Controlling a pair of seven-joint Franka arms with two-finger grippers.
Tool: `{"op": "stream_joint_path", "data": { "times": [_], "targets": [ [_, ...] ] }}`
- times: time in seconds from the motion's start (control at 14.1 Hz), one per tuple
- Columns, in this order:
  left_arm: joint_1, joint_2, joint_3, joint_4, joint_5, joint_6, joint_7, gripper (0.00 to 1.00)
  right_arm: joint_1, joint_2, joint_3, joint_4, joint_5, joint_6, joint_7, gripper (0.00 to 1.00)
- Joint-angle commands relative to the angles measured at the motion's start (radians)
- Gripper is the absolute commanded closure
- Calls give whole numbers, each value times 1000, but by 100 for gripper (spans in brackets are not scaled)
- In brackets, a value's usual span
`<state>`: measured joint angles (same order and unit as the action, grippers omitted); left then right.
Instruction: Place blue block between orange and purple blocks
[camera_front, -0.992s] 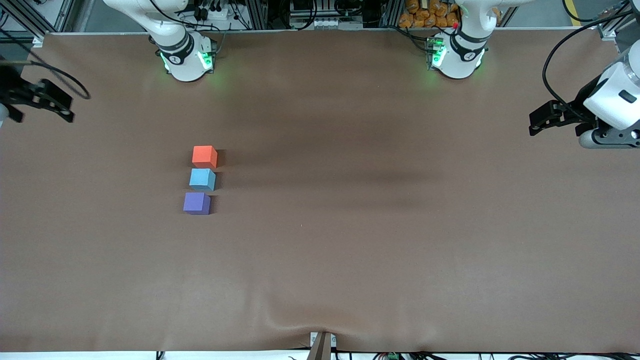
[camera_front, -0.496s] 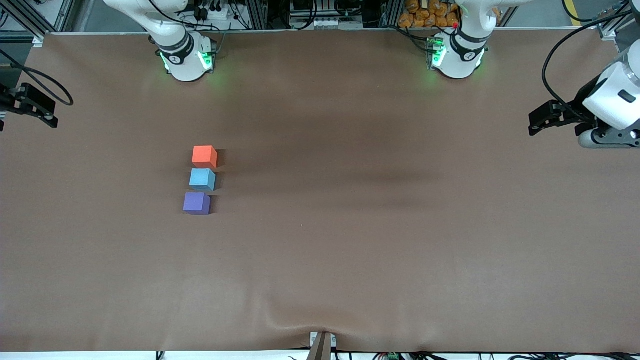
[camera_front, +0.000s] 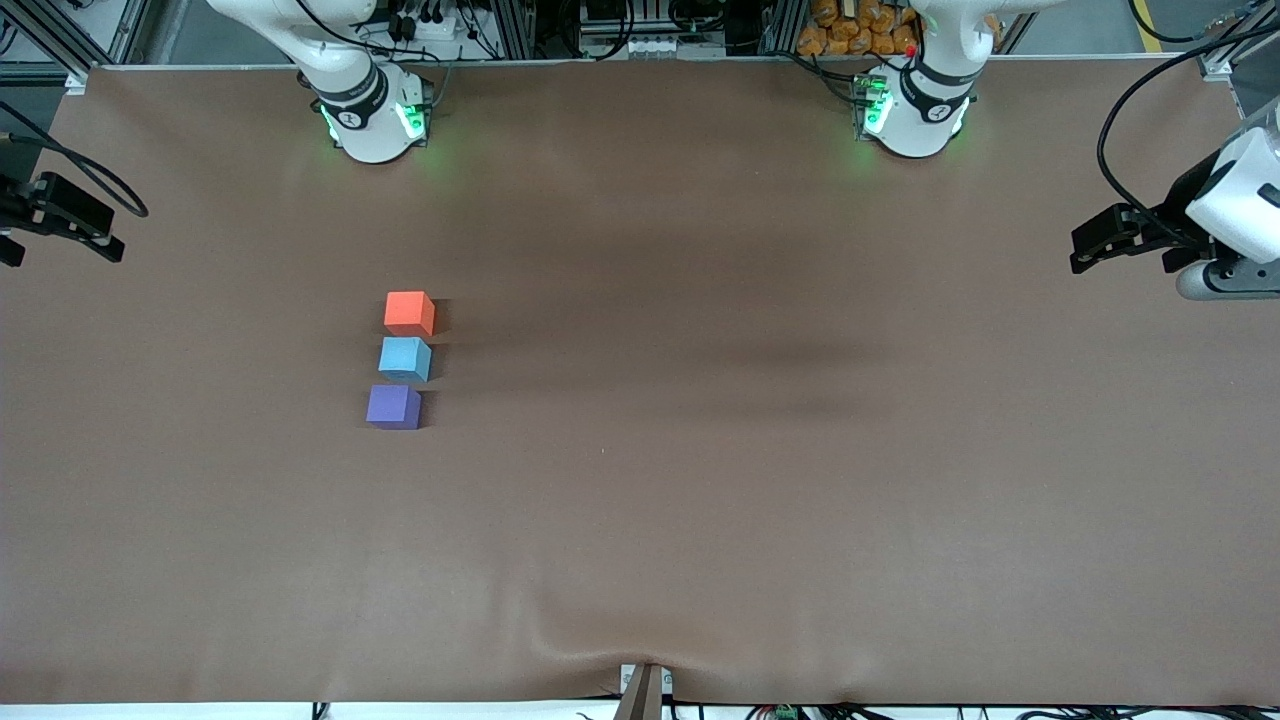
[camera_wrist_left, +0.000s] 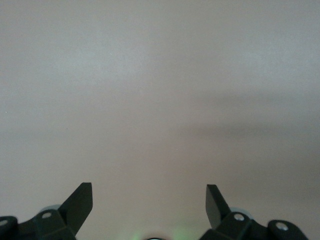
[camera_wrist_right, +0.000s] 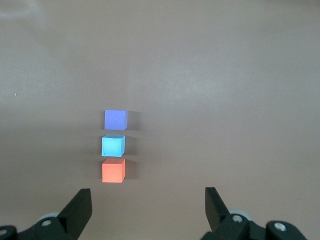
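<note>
The orange block (camera_front: 409, 313), the blue block (camera_front: 405, 359) and the purple block (camera_front: 393, 407) stand in a short row on the brown table, toward the right arm's end. The blue block is in the middle, with small gaps on both sides. The purple block is nearest the front camera. The right wrist view shows the same row: purple (camera_wrist_right: 115, 120), blue (camera_wrist_right: 113, 145), orange (camera_wrist_right: 113, 171). My right gripper (camera_wrist_right: 148, 197) is open and empty over the table's edge at its own end (camera_front: 62, 215). My left gripper (camera_wrist_left: 149, 192) is open and empty over bare table at the left arm's end (camera_front: 1105, 243).
The brown table cover (camera_front: 700, 450) has a slight ripple at its front edge near a small bracket (camera_front: 645, 688). The arm bases (camera_front: 372, 115) (camera_front: 915, 110) stand along the back edge. Cables and shelving lie past that edge.
My right gripper has drawn back toward the table's edge at its end. My left gripper has shifted slightly toward its own end. The three blocks have not moved.
</note>
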<state>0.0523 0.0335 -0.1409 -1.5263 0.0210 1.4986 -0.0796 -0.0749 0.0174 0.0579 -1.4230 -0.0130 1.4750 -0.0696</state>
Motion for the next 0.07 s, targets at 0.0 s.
{"op": "stream_joint_path", "data": {
  "times": [0.0],
  "targets": [
    [3, -1, -5, 5, 10, 2, -2, 0, -5, 12, 7, 29, 15, -19, 16, 0]
  ]
}}
